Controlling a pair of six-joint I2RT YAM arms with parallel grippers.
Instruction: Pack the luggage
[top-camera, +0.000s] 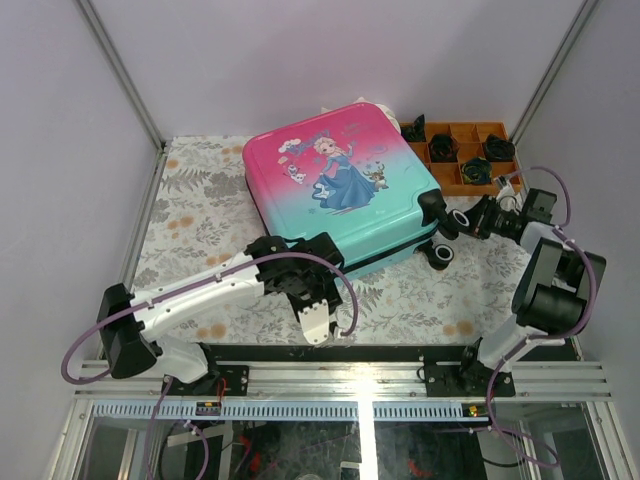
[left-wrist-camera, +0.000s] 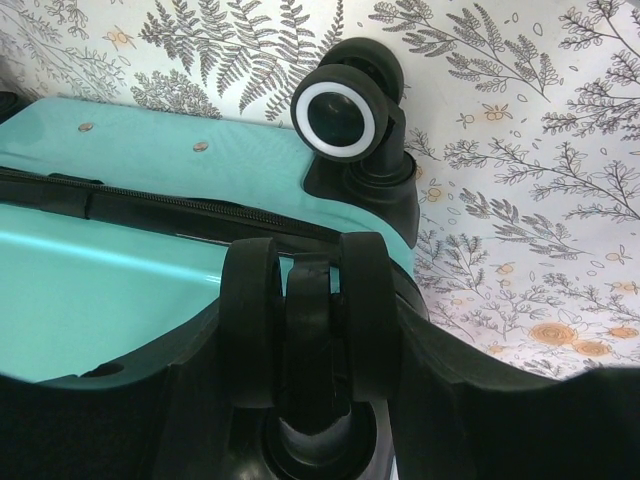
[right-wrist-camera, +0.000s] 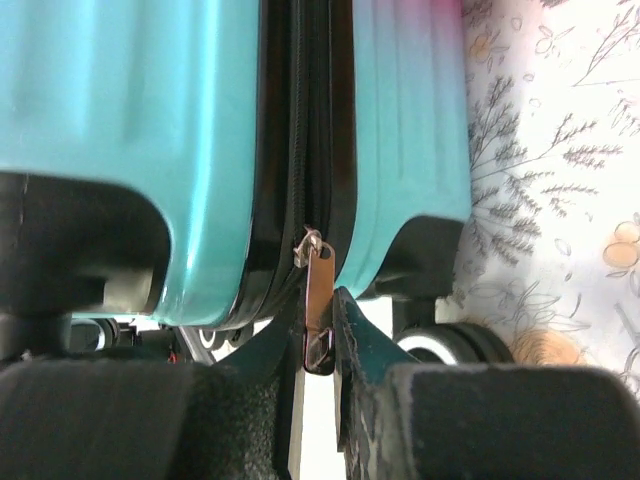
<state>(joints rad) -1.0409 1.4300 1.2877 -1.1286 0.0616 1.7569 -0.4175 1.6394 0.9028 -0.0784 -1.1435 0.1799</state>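
Note:
The luggage (top-camera: 340, 185), a pink-to-teal suitcase with a princess print, lies flat and closed on the table. My left gripper (top-camera: 297, 272) is at its near left corner. In the left wrist view the left gripper (left-wrist-camera: 305, 335) is shut on a black double wheel (left-wrist-camera: 300, 300); a second wheel with a white ring (left-wrist-camera: 340, 112) stands beyond it. My right gripper (top-camera: 472, 220) is at the suitcase's right end, by two wheels (top-camera: 440, 255). In the right wrist view the right gripper (right-wrist-camera: 320, 335) pinches the metal zipper pull (right-wrist-camera: 318, 290) hanging from the black zipper seam (right-wrist-camera: 300, 120).
An orange compartment tray (top-camera: 462, 178) with black items stands at the back right, touching the suitcase's far corner. The fern-print table cover (top-camera: 190, 200) shows to the left and in front. Grey walls close in the sides and back.

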